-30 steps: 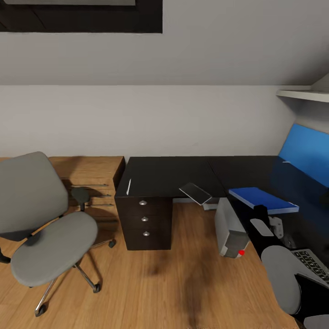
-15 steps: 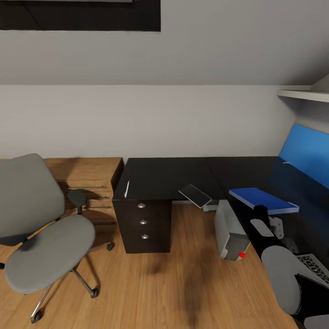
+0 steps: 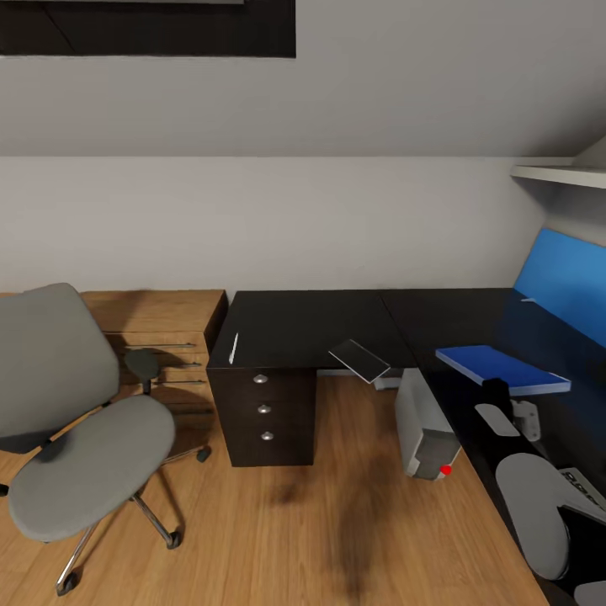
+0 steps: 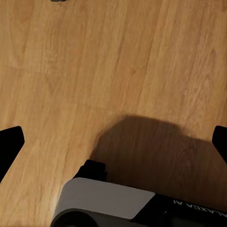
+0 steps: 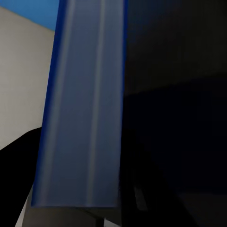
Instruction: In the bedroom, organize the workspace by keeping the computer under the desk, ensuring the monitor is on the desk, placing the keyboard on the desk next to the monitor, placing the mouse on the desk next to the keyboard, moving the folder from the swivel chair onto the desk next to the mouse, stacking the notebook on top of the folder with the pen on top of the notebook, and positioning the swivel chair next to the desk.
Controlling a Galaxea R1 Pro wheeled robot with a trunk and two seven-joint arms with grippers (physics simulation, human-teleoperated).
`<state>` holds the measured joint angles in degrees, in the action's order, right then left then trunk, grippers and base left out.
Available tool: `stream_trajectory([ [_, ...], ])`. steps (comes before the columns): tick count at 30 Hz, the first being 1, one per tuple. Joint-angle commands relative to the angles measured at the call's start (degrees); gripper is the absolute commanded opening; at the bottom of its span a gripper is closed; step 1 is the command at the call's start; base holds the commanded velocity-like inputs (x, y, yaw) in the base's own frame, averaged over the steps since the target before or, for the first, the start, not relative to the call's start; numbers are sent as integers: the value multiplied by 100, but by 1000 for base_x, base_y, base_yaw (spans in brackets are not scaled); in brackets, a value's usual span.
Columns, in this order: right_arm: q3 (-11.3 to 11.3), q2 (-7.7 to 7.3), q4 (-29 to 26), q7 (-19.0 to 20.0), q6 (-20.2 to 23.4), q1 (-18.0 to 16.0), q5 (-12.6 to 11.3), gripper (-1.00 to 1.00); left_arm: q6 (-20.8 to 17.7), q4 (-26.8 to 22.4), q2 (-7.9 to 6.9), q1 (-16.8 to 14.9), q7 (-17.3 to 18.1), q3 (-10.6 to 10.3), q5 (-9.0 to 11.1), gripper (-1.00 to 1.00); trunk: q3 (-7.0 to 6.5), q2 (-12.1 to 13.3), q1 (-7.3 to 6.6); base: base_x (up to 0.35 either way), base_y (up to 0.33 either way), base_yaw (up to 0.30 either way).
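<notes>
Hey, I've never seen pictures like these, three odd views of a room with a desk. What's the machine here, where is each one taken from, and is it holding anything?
These are simulator renders from a wheeled robot with two arms. The big picture comes from a camera on its head, looking down over a bedroom workspace. The other two come from cameras on its wrists, looking along the gripper fingers.

On the black desk lie a thin whitish pen and a grey notebook, which sits tilted at the front edge. A grey computer stands on the floor by the desk, and a grey swivel chair stands to the left.

The right gripper appears to grip the blue folder over the desk. The left gripper is open and holds nothing, with wooden floor below it.
</notes>
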<state>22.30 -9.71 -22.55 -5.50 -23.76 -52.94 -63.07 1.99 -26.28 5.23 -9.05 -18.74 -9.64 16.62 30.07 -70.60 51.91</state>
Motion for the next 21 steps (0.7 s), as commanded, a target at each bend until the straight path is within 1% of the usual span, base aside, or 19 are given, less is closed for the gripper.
stream_trajectory([
  [1, -6, -3, -4, -9, -15, -3, -38, -100, 21, 0, -5, -3, -42, -47, 60, 100, 5, -3, 0, 0, 0, 0],
  [6, -6, -11, -4, -8, -14, -5, -41, -100, 21, 0, -5, -5, -42, -47, 61, 100, 5, -3, 0, 15, 4, 0],
  [12, -6, 23, -6, 3, -17, -4, -57, -100, 21, 0, -5, -1, -42, -47, 61, 100, 5, -3, 0, 169, 70, 0],
  [18, -6, 19, -4, 5, 10, -3, -77, -100, 21, 0, -5, -2, -42, -47, 60, 100, 5, -3, 0, 19, 8, 0],
  [20, -6, 16, -4, 5, 12, -4, -144, -100, 21, 0, -5, -2, -42, -47, 61, 100, 5, -3, 0, 3, 1, 0],
  [21, -6, 18, -4, 2, 15, -5, -291, -100, 21, 0, -5, -3, -42, -47, 61, 100, 5, -3, 0, 2, 1, 0],
])
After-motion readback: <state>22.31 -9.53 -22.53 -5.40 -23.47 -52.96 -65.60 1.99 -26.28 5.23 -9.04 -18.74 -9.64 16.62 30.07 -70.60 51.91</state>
